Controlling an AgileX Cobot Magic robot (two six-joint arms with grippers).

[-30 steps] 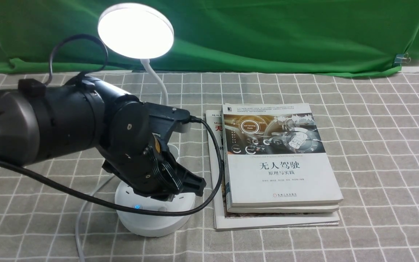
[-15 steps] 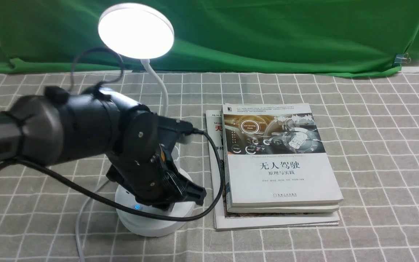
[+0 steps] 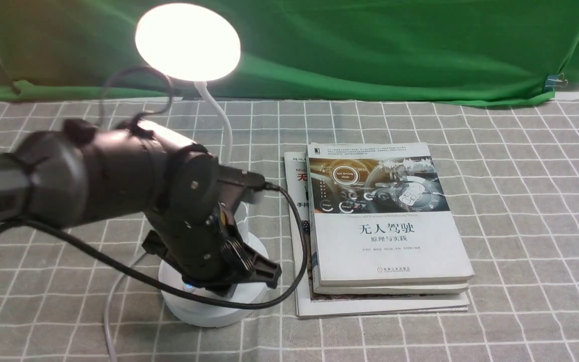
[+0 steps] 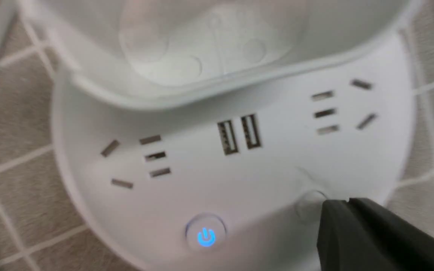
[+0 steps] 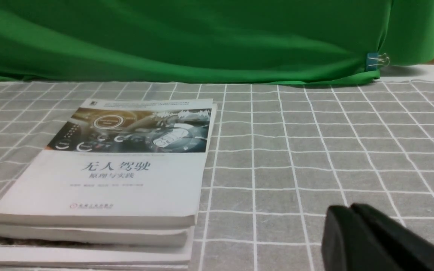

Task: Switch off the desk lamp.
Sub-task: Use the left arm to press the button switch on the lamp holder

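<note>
Nearest, on the near rim of the desk lamp [image 3: 209, 309], on its round base [image 4: 262, 177]: two buttons side by side. To the left, a power button [image 4: 205, 236] glowing blue. To the right, a plain button [image 4: 307, 206], unlit.

Left gripper [image 4: 339, 207] closed and holding nothing, both fingers pressed together into one blunt point. Sits with this point at the right edge of the plain button, touching it or just above; cannot tell from the wrist view whether pressing. Glowing button to the left of the fingertip, along the same rim, near but apart. Probably one of these two for the light; which one, not possible to say from here.

A little farther on the base: sockets [image 4: 153, 156] on both sides and, between them, a pair of USB ports [image 4: 239, 133]. Farther again, the cup holder [image 4: 202, 49], then the thin neck [image 3: 224, 120] rising to the round head [image 3: 188, 41], shining, so task not yet done.

Stands at the near left of the checked cloth [image 3: 520, 201], with the white cord [image 3: 111, 301] leaving toward the near left. Just beside the base on the right, a pile of books [image 3: 385, 236].

Right gripper [image 5: 347, 222] also closed and empty, raised well above the cloth to the right of the books, well apart from the lamp. Left arm clearly the nearer one.

Farthest, the green cloth [image 3: 370, 45].
</note>
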